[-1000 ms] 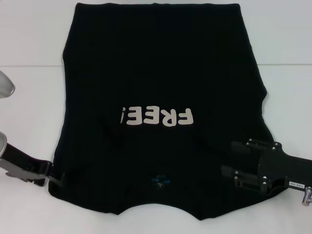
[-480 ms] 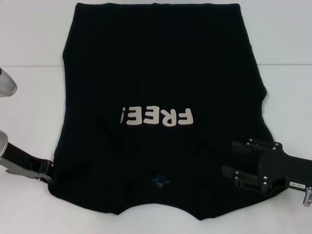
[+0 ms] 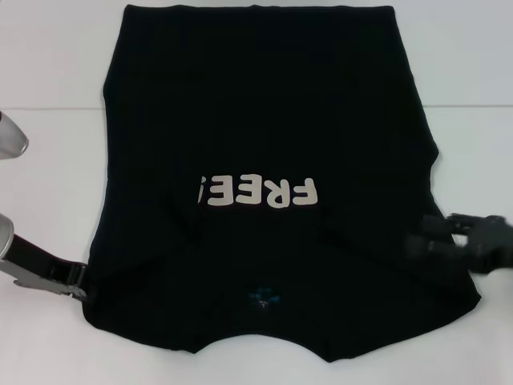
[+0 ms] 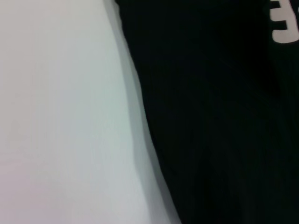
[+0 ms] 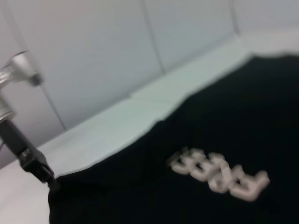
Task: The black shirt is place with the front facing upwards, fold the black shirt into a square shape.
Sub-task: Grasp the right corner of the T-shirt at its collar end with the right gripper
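Note:
The black shirt (image 3: 256, 120) lies flat on the white table, its cream "FREE!" lettering (image 3: 260, 192) upside down to me and its small blue neck label (image 3: 260, 298) near the front edge. Both sleeves look tucked in. My left gripper (image 3: 80, 281) sits at the shirt's front-left edge, touching the cloth. The right wrist view shows the left gripper (image 5: 46, 175) at that same corner of the shirt (image 5: 210, 140). My right gripper (image 3: 421, 241) hovers, blurred, over the shirt's right edge. In the left wrist view only the shirt (image 4: 224, 116) and table show.
The white table (image 3: 48, 176) runs bare along both sides of the shirt, with a seam line across it at mid-depth. A silver part of my left arm (image 3: 10, 136) shows at the far left. A pale wall (image 5: 93, 46) stands behind the table.
The right gripper has swung to the right and up, off the shirt's lower right part to its right edge. The left gripper has closed on the cloth's very edge.

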Motion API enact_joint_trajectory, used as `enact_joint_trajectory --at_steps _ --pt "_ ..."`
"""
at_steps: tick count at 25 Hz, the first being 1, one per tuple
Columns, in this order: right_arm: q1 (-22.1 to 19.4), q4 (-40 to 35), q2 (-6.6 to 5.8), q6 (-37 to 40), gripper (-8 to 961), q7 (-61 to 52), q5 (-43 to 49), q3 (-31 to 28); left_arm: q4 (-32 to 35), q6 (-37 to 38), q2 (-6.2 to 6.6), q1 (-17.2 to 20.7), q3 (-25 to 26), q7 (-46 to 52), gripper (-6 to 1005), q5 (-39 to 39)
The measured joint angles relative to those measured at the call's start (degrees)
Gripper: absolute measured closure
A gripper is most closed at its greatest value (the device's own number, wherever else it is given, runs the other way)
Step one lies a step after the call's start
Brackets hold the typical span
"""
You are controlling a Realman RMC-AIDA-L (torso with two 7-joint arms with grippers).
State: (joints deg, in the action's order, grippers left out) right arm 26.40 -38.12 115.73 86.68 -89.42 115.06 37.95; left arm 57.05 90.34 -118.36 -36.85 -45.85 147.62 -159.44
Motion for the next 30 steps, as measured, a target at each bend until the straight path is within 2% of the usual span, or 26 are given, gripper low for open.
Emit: enact_joint_trajectory --at_steps 3,6,7,9,12,17,22,30 --pt "3.46 -2.53 -3.25 2.78 292 -15.07 6.03 0.22 0.46 0.43 0.09 -0.11 -0.02 -0.11 963 0.37" --pt "7.86 -3.26 -6.79 8.2 293 -26.89 12.44 0.35 0.69 0.94 0.26 -0.21 -0.11 -0.18 965 0.37" --pt "10.23 -3.91 -8.1 10.7 293 -33.92 16.68 0.32 0.7 1.07 0.29 -0.22 -0.13 -0.34 966 0.37" --pt "11.25 -4.45 -8.54 11.47 294 -37.95 18.98 0.31 0.7 1.25 0.32 -0.2 -0.11 -0.85 967 0.37" --pt "14.01 -6.79 -8.4 11.62 296 -47.36 27.85 0.64 0.69 1.19 0.33 -0.01 0.01 -1.71 968 0.37" --pt "16.86 -6.79 -7.16 10.72 298 -51.45 40.0 0.68 0.42 0.89 0.38 0.02 0.18 -2.3 971 0.36" --pt "16.69 -4.97 -6.06 8.18 301 -51.75 41.22 0.67 0.3 0.93 0.42 0.02 0.59 -2.75 973 0.36" --pt "17.06 -1.25 -5.12 4.1 304 -51.12 41.36 1.51 0.03 0.95 0.36 0.03 0.59 -2.77 972 0.36"
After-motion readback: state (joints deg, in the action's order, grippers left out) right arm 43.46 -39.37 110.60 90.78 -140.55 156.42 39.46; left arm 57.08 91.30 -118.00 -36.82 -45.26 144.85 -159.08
